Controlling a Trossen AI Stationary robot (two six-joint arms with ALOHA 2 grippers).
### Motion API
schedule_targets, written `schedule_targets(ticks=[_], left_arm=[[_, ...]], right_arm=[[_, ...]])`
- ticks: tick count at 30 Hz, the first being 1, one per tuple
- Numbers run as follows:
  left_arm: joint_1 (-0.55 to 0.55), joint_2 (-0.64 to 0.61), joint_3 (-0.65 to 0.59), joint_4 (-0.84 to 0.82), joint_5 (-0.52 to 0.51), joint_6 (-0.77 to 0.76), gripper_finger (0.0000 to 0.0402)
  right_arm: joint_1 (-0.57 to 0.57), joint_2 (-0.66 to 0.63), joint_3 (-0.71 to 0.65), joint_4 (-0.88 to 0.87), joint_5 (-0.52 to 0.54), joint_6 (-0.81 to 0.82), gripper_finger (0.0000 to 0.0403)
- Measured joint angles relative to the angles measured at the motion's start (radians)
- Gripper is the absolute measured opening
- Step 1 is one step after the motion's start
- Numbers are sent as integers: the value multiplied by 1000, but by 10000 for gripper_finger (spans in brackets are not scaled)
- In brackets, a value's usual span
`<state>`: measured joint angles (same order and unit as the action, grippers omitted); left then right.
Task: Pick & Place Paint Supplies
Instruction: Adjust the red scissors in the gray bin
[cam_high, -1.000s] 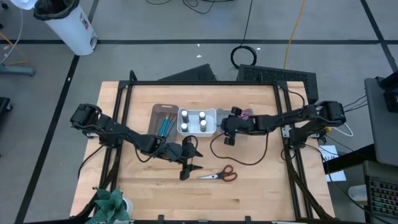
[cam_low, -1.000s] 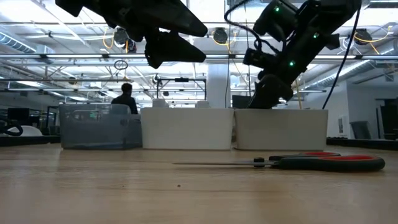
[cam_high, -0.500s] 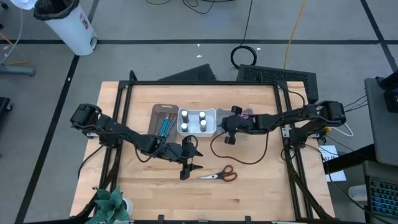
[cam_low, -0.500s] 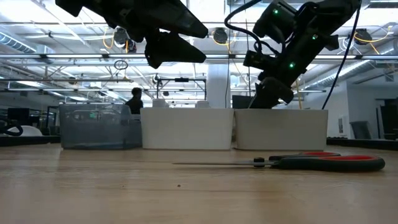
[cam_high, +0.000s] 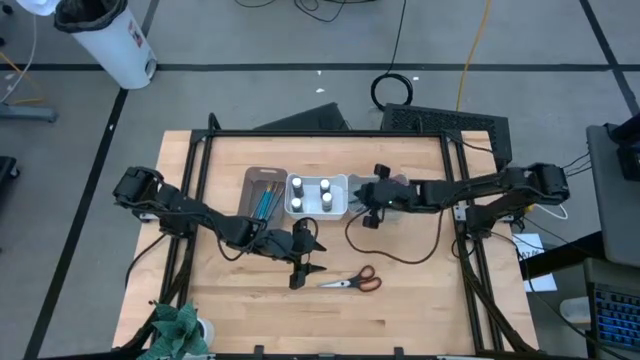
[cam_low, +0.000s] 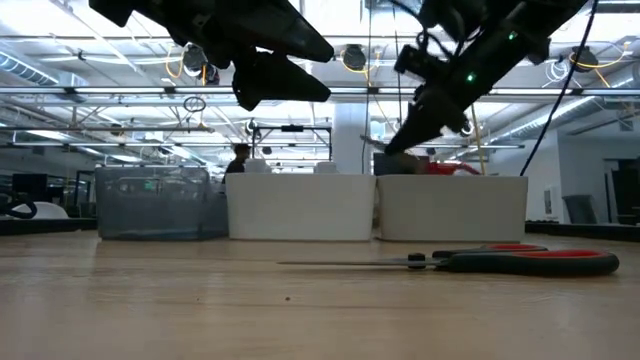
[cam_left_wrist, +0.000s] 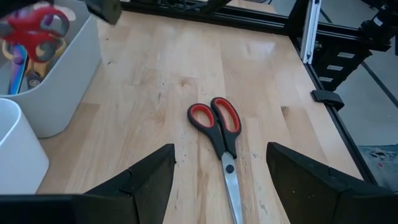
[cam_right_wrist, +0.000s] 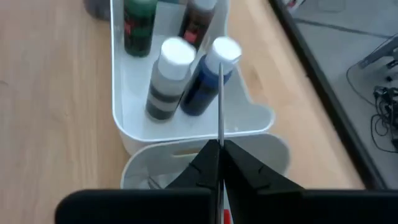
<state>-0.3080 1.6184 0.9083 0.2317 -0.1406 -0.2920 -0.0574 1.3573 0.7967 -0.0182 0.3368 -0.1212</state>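
- My right end effector (cam_right_wrist: 220, 163) is clamped on a pair of red-handled scissors (cam_low: 440, 167), raised over the white plastic bin (cam_high: 385, 203) at the right end of the row. In my right wrist view the thin steel blade sticks out between my closed fingers (cam_right_wrist: 249, 167).
- In the low view those scissors' red handles are still at that bin's rim, partly behind it.
- The middle white plastic bin (cam_right_wrist: 186, 124) holds four small paint bottles with white caps (cam_high: 312, 193), all upright.
- The grey-brown rectangular bin (cam_high: 263, 192) at the left end of the row holds thin teal brushes (cam_high: 264, 203).
- My left end effector (cam_high: 305, 262) hangs above the wooden tabletop (cam_high: 400, 300), in front of the bins, its fingers (cam_left_wrist: 149, 177) spread wide with nothing between them.
- A second pair of scissors with red-and-black handles (cam_left_wrist: 219, 130) lies flat on the tabletop just beside my left end effector, blades closed, well apart from the bins.
- Further purple and yellow handles lie in the right-hand bin; I cannot make out more of them.
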Motion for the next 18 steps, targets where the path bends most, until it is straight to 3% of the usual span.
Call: schedule_targets(ticks=[8,15,18], left_arm=[[0,0,0,2,0,0,262],[0,0,0,3,-1,0,262],[0,0,0,3,0,0,262]], right_arm=[[2,-120,1,-7,15,-22,1],[46,-182,1,-7,195,-126,1],[68,-209,1,-4,212,-133,1]])
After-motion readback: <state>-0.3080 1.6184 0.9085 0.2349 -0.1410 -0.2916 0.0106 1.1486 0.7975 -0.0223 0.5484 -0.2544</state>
